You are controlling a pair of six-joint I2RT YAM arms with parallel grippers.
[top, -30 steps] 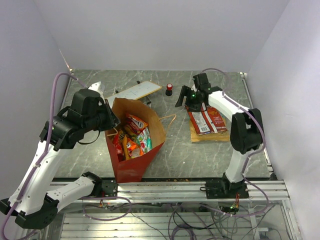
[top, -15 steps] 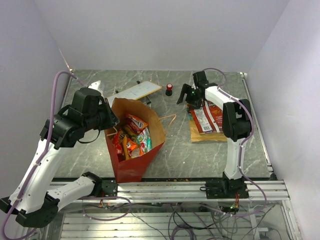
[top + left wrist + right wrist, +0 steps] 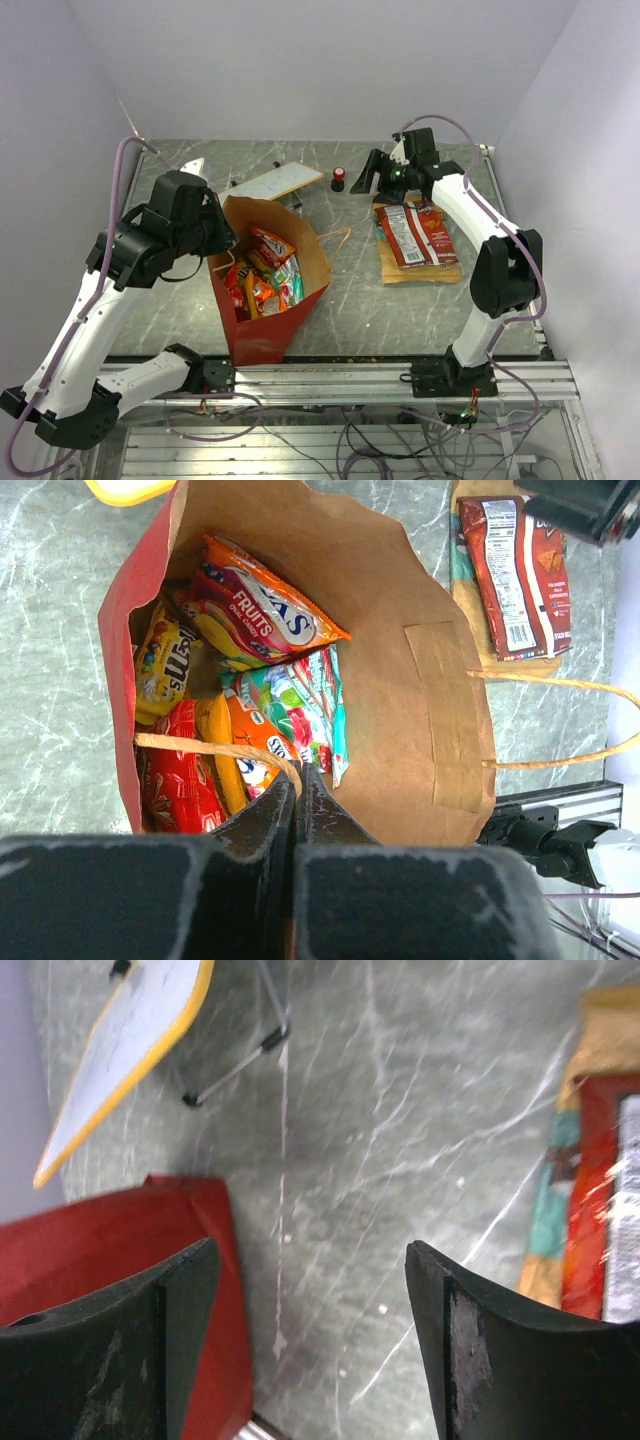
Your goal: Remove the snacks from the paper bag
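Note:
The red paper bag (image 3: 262, 335) stands open at the front left, brown inside (image 3: 400, 680). Several snacks (image 3: 265, 270) lie in it: an orange fruit-candy packet (image 3: 262, 615), a yellow one (image 3: 165, 660), a red one (image 3: 180, 785) and a multicolour one (image 3: 300, 700). My left gripper (image 3: 222, 246) is shut on the bag's tan handle (image 3: 200, 745) at the left rim, seen in the left wrist view (image 3: 297, 770). A red packet (image 3: 412, 232) lies on a brown-and-yellow packet (image 3: 425, 270) on the table at the right. My right gripper (image 3: 368, 180) is open and empty above bare table (image 3: 310, 1260).
A flat white board (image 3: 270, 183) lies behind the bag, also in the right wrist view (image 3: 125, 1030). A small red-and-black cylinder (image 3: 338, 179) stands just left of the right gripper. The bag's other handle (image 3: 340, 238) hangs out to the right.
My right arm has swung up and back from over the red packet toward the far middle, jaws open. The left gripper and the bag have barely moved.

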